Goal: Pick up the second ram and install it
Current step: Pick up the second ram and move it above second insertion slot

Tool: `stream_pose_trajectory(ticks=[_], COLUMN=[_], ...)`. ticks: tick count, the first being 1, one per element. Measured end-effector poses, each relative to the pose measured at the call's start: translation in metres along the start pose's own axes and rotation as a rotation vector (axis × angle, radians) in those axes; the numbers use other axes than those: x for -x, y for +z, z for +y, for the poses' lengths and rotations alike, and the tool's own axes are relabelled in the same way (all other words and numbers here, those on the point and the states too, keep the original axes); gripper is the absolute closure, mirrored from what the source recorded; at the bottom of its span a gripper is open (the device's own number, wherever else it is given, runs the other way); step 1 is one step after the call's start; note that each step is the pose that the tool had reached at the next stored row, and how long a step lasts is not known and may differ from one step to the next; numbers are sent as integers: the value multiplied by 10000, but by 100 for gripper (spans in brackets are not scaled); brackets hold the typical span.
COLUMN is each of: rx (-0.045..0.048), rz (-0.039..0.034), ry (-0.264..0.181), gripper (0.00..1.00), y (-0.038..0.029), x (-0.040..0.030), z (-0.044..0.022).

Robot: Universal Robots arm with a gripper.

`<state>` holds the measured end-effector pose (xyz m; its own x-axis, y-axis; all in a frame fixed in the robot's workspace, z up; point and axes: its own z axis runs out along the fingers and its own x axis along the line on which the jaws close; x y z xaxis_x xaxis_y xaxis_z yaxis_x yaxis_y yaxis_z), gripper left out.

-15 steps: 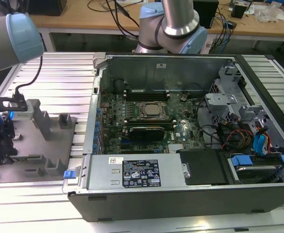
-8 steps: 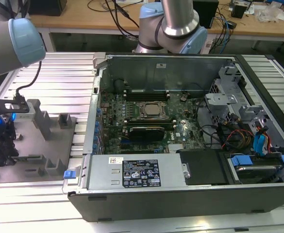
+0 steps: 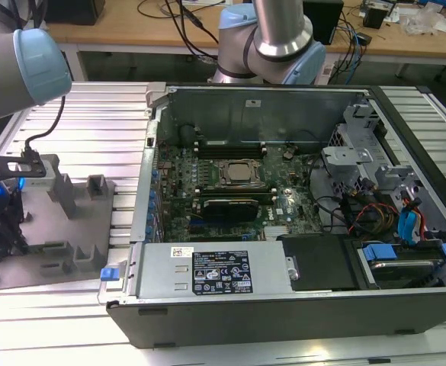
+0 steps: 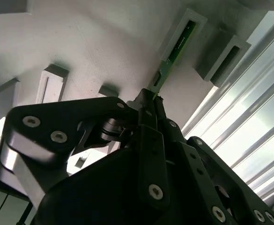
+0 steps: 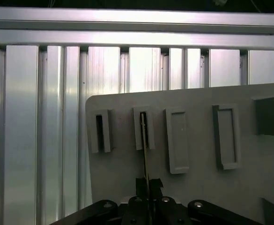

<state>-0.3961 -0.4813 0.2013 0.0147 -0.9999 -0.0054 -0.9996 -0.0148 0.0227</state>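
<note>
My gripper (image 4: 149, 104) is matte black, its linkage plates (image 4: 66, 119) dotted with round silver screws (image 4: 155, 191) behind the jaws. Farther back, my arm (image 3: 281, 23) is silver-grey tubing with pale blue joint caps (image 3: 41, 53) and a black cable (image 3: 46, 128).

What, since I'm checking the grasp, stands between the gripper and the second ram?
Nothing visible. In the second wrist view the gripper is shut directly on the second ram, whose far end sits in a slot of the grey holder tray.

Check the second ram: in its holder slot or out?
In: the second ram reaches from the gripper, shut on it, into a slot of the grey holder. Depth cannot be told.
</note>
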Motion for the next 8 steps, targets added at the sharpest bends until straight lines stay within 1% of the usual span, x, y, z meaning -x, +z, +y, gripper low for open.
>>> stream_pose_trajectory(ticks=[6, 8], rx=[0, -2], rz=[1, 5], ry=[0, 275], gripper=[86, 86], y=[0, 1], x=[0, 0], z=[0, 0])
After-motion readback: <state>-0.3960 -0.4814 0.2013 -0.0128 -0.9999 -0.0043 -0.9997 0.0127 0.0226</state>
